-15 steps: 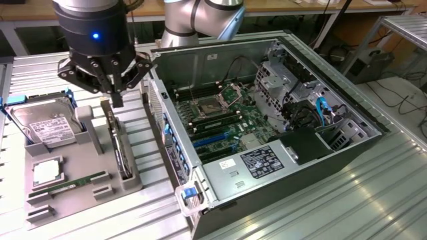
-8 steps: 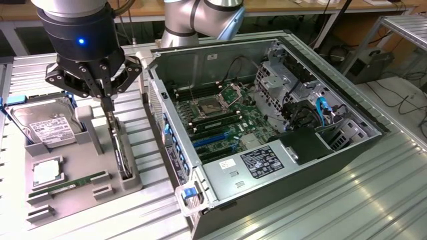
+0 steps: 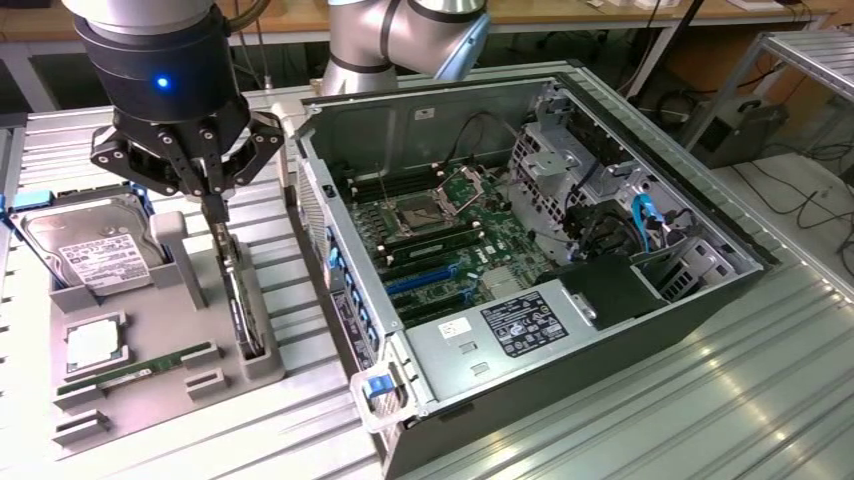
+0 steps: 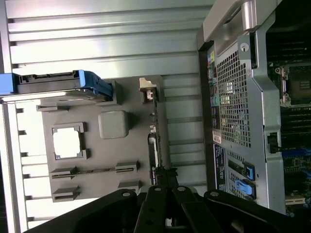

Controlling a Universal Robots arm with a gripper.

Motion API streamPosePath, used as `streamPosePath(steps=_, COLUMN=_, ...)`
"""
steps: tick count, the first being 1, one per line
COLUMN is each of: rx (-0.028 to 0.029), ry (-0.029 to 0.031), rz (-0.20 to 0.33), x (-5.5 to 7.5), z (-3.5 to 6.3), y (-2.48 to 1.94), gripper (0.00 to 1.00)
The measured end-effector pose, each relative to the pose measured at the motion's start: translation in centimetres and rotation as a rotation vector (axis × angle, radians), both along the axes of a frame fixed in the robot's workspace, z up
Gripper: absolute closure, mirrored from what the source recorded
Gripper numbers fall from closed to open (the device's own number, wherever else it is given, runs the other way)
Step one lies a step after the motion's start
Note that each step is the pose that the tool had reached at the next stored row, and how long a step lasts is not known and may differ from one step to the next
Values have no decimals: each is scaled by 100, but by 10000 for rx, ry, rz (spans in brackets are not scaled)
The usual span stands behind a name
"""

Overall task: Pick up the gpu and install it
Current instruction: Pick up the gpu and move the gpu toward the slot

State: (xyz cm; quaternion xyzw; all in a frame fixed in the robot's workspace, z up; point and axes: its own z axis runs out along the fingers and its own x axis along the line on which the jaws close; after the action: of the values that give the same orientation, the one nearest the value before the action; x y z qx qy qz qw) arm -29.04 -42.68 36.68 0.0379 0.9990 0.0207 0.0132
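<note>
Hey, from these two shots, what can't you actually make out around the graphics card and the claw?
gpu: stands edge-on in the gray holder in both views, so its fan face is hidden.
claw: in the wrist view its own black linkage covers the card's near end; contact cannot be judged.
hard drive: label print too small in the exterior view.

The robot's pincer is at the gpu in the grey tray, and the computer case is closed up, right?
Not quite: the computer case is open, as the exterior view shows its motherboard inside. The pincer is at the gpu in the grey tray.
</note>
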Motion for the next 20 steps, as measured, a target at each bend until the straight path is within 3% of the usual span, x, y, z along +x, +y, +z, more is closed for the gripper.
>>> streamPosePath(steps=3, rx=0, ry=0, rz=0, x=0, z=0, y=0, gripper=89)
streamPosePath(steps=6, rx=0, ry=0, rz=0, x=0, z=0, y=0, gripper=71)
streamPosePath(steps=8, rx=0, ry=0, rz=0, x=0, z=0, y=0, gripper=71)
streamPosePath(steps=9, rx=0, ry=0, rz=0, x=0, z=0, y=0, gripper=64)
streamPosePath(steps=13, rx=-13, ry=-10, rz=1, x=0, z=-20, y=0, gripper=64)
streamPosePath(steps=20, rx=-14, ry=-11, rz=0, x=0, z=-150, y=0, gripper=64)
